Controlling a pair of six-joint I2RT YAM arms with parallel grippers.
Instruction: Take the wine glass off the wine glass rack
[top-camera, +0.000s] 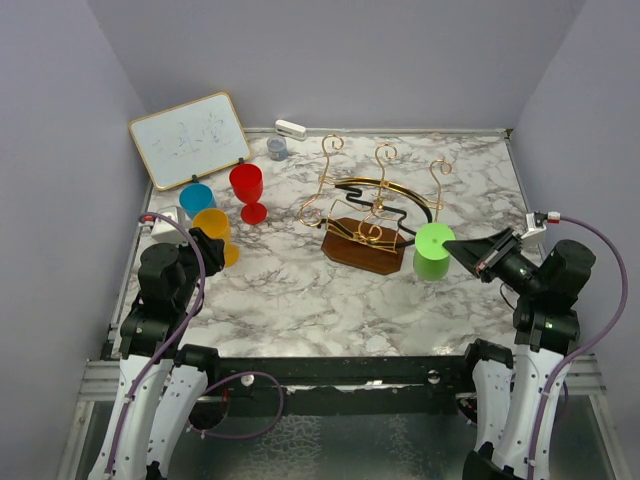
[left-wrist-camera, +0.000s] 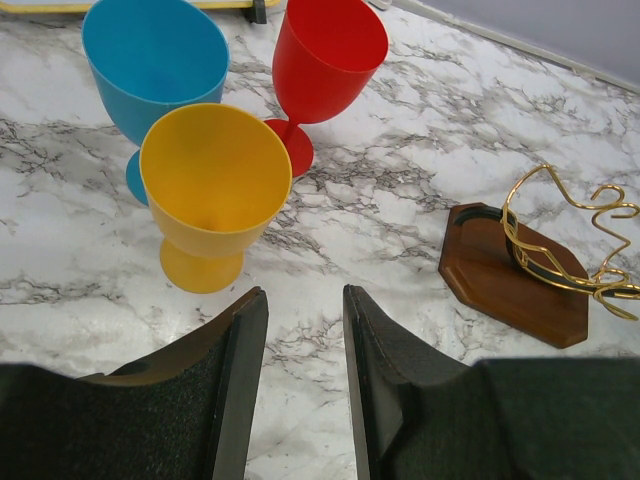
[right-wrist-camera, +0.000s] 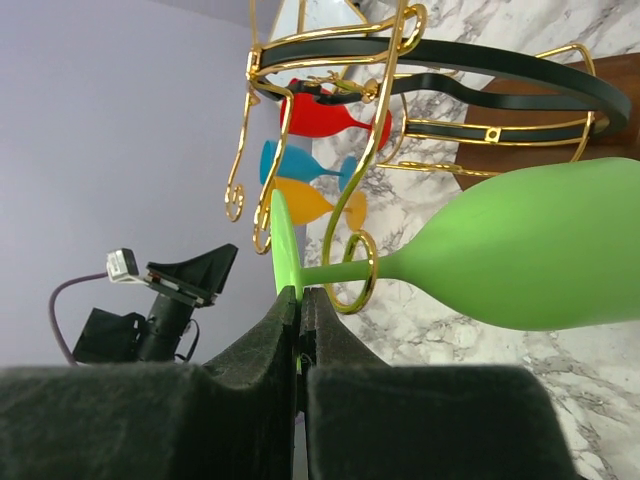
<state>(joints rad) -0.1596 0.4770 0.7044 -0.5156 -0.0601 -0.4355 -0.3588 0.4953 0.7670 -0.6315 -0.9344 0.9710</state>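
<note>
- Our right gripper (right-wrist-camera: 300, 300) is pinched on the thin edge of the foot of the green wine glass (right-wrist-camera: 520, 250), with its fingers almost touching each other.
- The glass hangs on the wine glass rack (top-camera: 365, 250) directly ahead of this gripper. Its stem passes through a gold curled hook just beyond the fingertips, and its bowl lies farther out, on the far side of that hook.
- The rack's black ring and wooden base sit beyond the bowl.
- Our left gripper (left-wrist-camera: 305, 340) is spread with nothing between its fingers, and it hovers above the marble surface (top-camera: 300, 290).
- The yellow glass (left-wrist-camera: 215, 190) stands upright just ahead of it and slightly to its left.
- The blue glass (left-wrist-camera: 150, 60) and the red glass (left-wrist-camera: 330, 55) stand behind the yellow one.
- The rack's base lies well off to the left gripper's right.
</note>
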